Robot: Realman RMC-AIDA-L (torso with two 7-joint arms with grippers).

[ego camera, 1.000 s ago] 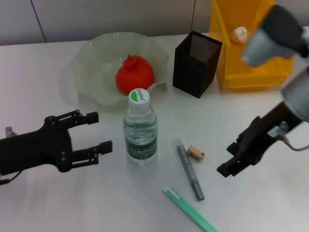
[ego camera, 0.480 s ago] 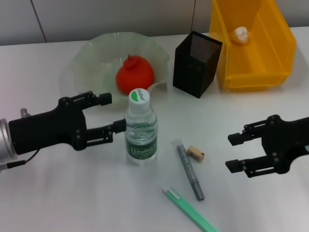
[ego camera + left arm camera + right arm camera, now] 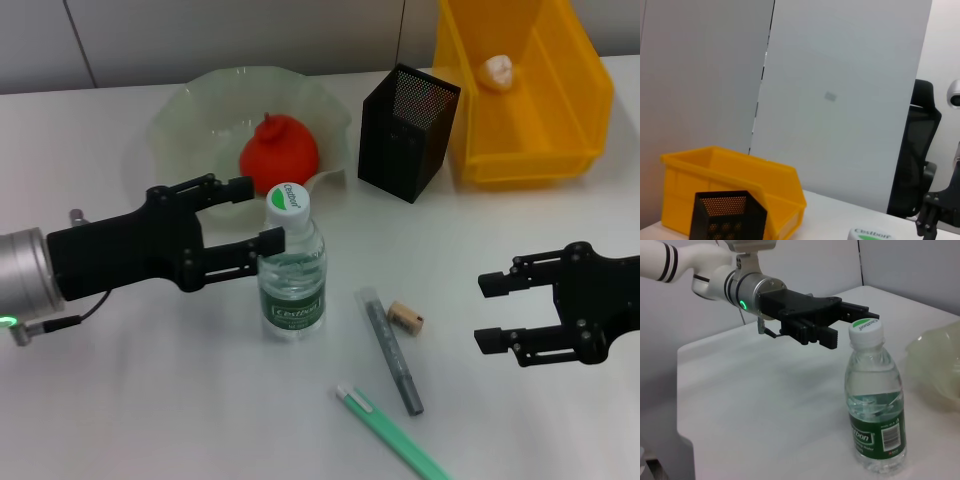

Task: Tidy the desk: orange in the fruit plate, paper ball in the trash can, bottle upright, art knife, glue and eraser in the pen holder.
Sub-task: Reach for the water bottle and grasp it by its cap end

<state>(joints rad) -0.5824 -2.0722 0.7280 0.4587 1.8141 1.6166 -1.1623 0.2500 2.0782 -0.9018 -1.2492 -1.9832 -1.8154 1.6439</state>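
Note:
The bottle point(image 3: 292, 265) stands upright mid-desk and also shows in the right wrist view point(image 3: 875, 400). My left gripper point(image 3: 258, 213) is open, its fingertips level with the bottle's cap and shoulder on the bottle's left; I cannot tell if they touch. The right wrist view shows it too point(image 3: 847, 325). My right gripper point(image 3: 490, 310) is open and empty, low over the desk at the right. The orange point(image 3: 278, 152) lies in the fruit plate point(image 3: 190, 110). The paper ball point(image 3: 497, 70) lies in the trash can point(image 3: 520, 150). The eraser point(image 3: 406, 317) lies right of the bottle. The pen holder point(image 3: 405, 118) stands behind.
A grey pen-shaped tool point(image 3: 392, 350) and a green-and-white stick point(image 3: 390, 433) lie on the desk point(image 3: 120, 400) in front of the bottle, between the two grippers. The left wrist view shows the trash can point(image 3: 730, 180), pen holder point(image 3: 730, 217) and a black chair point(image 3: 920, 165).
My left gripper has moved right, up to the bottle, still open. My right arm has turned almost in place and now holds low and open at the right.

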